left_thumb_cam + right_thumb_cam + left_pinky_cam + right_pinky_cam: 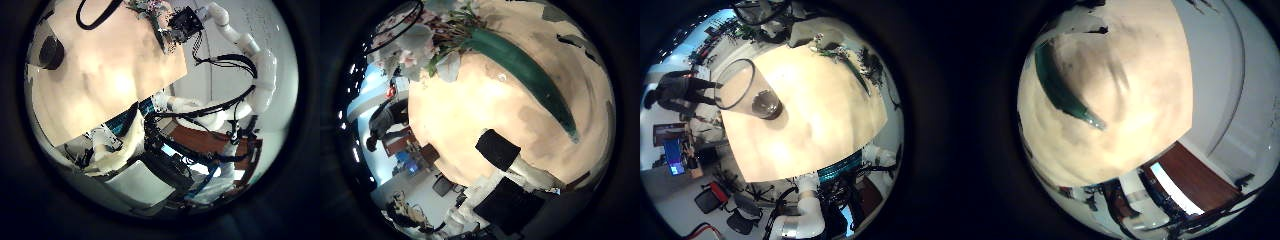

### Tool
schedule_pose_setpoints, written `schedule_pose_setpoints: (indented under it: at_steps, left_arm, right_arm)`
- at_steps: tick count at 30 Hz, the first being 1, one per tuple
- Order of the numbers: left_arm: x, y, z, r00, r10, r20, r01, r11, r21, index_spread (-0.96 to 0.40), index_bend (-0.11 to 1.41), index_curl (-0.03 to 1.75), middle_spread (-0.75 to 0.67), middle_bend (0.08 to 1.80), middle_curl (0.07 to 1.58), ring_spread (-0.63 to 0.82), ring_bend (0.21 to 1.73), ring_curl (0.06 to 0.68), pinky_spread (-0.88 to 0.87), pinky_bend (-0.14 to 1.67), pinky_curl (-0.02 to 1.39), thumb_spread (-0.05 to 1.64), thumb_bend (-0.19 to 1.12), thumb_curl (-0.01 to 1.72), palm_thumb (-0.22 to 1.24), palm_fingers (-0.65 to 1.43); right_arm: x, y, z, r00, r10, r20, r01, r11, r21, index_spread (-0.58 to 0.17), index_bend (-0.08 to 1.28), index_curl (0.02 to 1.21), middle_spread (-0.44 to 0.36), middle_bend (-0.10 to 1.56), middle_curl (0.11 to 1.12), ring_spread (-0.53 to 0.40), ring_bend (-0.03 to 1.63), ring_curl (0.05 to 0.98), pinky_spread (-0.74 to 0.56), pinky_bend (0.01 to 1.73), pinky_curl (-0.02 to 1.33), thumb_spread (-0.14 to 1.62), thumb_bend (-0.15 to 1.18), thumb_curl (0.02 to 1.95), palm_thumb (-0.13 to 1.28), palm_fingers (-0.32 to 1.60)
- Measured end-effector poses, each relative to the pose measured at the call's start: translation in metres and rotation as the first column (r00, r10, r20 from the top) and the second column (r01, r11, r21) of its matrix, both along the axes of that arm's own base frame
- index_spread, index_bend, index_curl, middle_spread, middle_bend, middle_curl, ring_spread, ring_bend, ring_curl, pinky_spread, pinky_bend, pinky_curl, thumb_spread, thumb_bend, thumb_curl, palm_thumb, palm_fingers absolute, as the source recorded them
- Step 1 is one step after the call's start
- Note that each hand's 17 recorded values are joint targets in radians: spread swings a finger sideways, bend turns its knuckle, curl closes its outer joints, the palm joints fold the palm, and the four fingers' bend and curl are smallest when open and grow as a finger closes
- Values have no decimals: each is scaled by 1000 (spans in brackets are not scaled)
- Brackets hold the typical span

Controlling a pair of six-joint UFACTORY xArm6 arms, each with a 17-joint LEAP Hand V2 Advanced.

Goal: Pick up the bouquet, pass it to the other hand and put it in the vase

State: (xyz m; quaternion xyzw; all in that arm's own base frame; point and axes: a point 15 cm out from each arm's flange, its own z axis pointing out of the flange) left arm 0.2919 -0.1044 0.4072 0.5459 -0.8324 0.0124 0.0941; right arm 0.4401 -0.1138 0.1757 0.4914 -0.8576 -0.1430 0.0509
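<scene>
Right hand fingers (pixel 502 150): one dark-and-white finger reaches in over the bare tabletop (pixel 470 100), apart from the bouquet's wrapped stem. It cannot be told from these views whether the other fingers are released or grasp the stem.

Right hand (pixel 186 22), seen from the left palm: it hangs over the far edge of the tabletop, with the flower heads just beside it.

Bouquet (pixel 440 45): it fills much of the right thumb side palm view, so it is close to that palm. The flower heads and leaves bunch at one end. From them the long, tapering wrapped stem (pixel 1060 90) runs out across the tabletop. Whether the stem rests on the surface or is lifted off it cannot be told.

Left hand (pixel 118 145): only pale parts of it show at the near edge of the tabletop. The state of its fingers cannot be told.

Vase (pixel 748 88): a clear glass with a dark base, it stands on the tabletop near one edge, empty and well apart from the bouquet.
</scene>
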Motion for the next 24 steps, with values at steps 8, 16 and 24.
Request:
schedule_pose_setpoints:
  at_steps: [8, 16, 24]
  left_arm:
    - [2, 2, -2, 1000, -17, -4, 17, 1000, 0, 13, 178, 356, 242, 189, 327, 483, 495, 197, 527, 432, 154, 1059, -27, 342, 408, 143]
    - [-1, 6, -2, 1000, -16, -8, 16, 1000, 14, 13, 178, 356, 242, 189, 326, 483, 494, 198, 527, 431, 155, 1059, -25, 338, 406, 144]
    - [-6, 8, -1, 1000, -12, -9, 12, 1000, 14, 13, 178, 356, 242, 189, 326, 483, 493, 200, 527, 431, 155, 1059, -25, 337, 406, 144]
  right_arm:
    - [-23, 3, -12, 999, 2, -46, -3, 1000, -8, -112, 190, 376, -2, 569, 450, -122, 1054, 248, 160, 902, -5, 1081, -25, 361, 430, 348]
    - [-24, 3, -24, 998, 5, -55, -6, 1000, -20, -114, 191, 392, -5, 581, 463, -124, 1053, 259, 163, 881, -5, 1081, -25, 361, 430, 361]
    - [-23, 3, -26, 998, 9, -59, -10, 1000, -20, -131, 193, 411, -26, 606, 480, -128, 1040, 263, 153, 860, -4, 1078, -22, 363, 444, 388]
